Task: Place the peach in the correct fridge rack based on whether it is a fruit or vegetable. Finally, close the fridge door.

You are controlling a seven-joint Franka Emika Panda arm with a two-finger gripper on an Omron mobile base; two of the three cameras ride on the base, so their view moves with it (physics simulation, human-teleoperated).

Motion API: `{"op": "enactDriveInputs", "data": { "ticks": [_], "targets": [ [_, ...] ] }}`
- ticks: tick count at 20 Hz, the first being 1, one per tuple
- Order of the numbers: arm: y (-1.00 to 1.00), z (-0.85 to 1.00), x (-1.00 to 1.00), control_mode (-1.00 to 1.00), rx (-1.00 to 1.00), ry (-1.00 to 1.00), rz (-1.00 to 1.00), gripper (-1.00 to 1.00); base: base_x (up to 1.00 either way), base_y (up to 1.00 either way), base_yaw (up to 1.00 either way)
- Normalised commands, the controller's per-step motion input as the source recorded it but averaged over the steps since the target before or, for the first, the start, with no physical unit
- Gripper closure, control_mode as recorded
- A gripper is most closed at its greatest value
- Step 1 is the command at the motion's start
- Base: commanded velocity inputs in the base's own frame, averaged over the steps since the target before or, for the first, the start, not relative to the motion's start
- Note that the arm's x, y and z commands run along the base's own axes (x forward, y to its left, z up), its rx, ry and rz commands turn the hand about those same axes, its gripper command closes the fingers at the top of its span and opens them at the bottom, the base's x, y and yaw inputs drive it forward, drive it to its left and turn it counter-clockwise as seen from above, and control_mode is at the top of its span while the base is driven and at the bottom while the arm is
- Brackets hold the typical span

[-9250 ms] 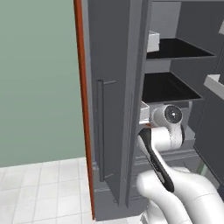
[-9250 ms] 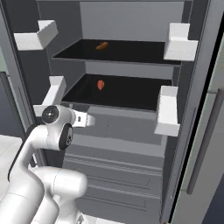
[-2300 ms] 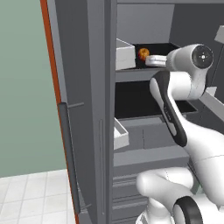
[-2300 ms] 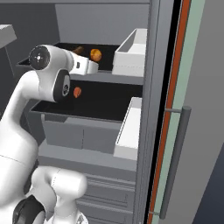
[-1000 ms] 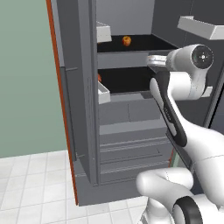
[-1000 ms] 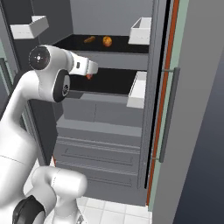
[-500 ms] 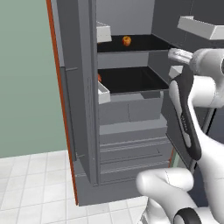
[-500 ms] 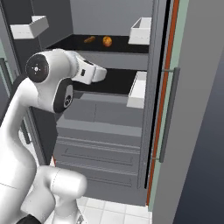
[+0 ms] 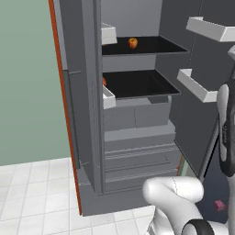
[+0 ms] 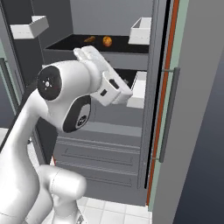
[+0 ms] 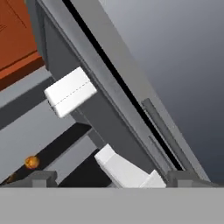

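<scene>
Closing up is the step in hand, as I judge it. The peach (image 9: 132, 42) already sits on the upper fridge rack (image 9: 160, 44), toward the back and just beside a longer orange item (image 10: 89, 39), well clear of the front strip.

The gripper (image 11: 111, 178) hangs in front of the open fridge. Its fingertips (image 11: 41, 178) are spread wide with nothing between them. The hand view looks along the edge of the right fridge door (image 10: 162, 65). The white bins (image 11: 70, 92) are on the door's inner face to one side, and the bar handle (image 11: 162, 127) is on its outer face to the other.

- Go around the free edge to the outer face. A push from the bin side would only swing the door wider.
- Press near the handle, far from the hinge, where the least effort turns the panel.
- Hooking the bar between the spread fingers would work too. A flat push needs no grip and cannot snag.
- Follow the door's arc rather than driving straight, or the contact will slide.
- Keep the forearm out of the gap as it narrows.

The left door (image 9: 80, 92) stands open as well, and may need the same treatment.
</scene>
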Motion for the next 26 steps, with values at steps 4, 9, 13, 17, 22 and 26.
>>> {"op": "enactDriveInputs", "data": {
  "ticks": [4,9,13,17,22,26],
  "targets": [
    [-1.00,-0.25,-0.33,-1.00,0.30,-0.03,-0.20,-1.00,0.00,0.00,0.00],
    [-1.00,-0.44,-0.03,-1.00,0.30,-0.02,-0.16,-1.00,0.00,0.00,0.00],
    [-1.00,-0.52,0.02,-1.00,0.32,-0.04,-0.07,-1.00,0.00,0.00,0.00],
    [-0.87,-0.65,0.54,-1.00,0.33,-0.02,0.03,-1.00,0.00,0.00,0.00],
    [-0.45,-0.65,0.94,-1.00,0.21,0.00,0.27,-1.00,0.00,0.00,0.00],
    [-0.44,-0.54,0.93,-1.00,0.22,-0.05,0.31,-1.00,0.00,0.00,0.00]
  ]
}}
